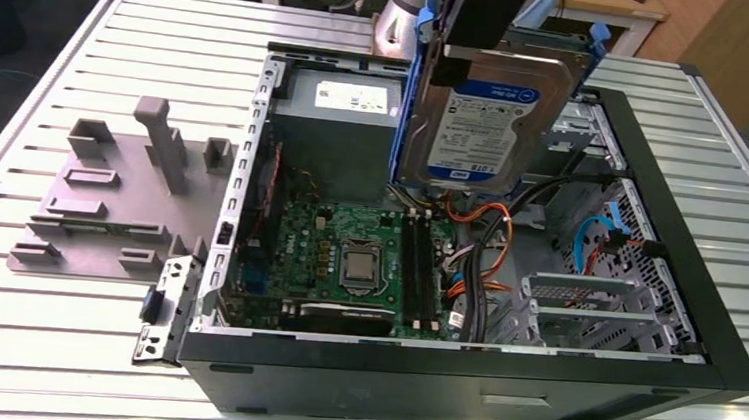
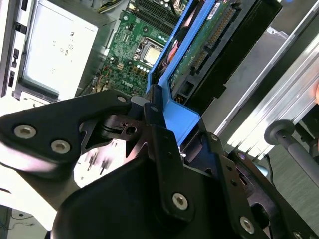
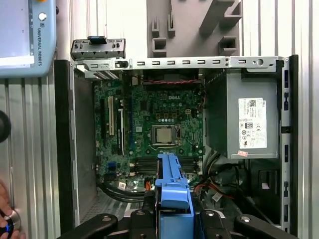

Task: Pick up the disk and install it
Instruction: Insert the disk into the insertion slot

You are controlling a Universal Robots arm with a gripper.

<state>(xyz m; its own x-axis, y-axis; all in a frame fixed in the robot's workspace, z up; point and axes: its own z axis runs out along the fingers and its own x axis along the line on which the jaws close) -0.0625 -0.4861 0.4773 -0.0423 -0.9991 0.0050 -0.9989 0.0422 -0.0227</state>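
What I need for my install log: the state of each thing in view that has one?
disk: in the air, hanging on edge over the open case, not in a bay.
gripper: shut on the disk's blue end tab.
computer case: lying on its side, side panel off.
processor: seated in its socket, bare, no cooler over it.
power supply: mounted in the case.

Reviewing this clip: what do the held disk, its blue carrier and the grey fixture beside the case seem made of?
Body of the disk: likely metal, dull silver sheen at its edges, under a glossy printed label. Its blue carrier: moulded plastic, by the even colour and satin shine. The grey fixture: matte uniform grey, probably plastic; painted metal is possible.
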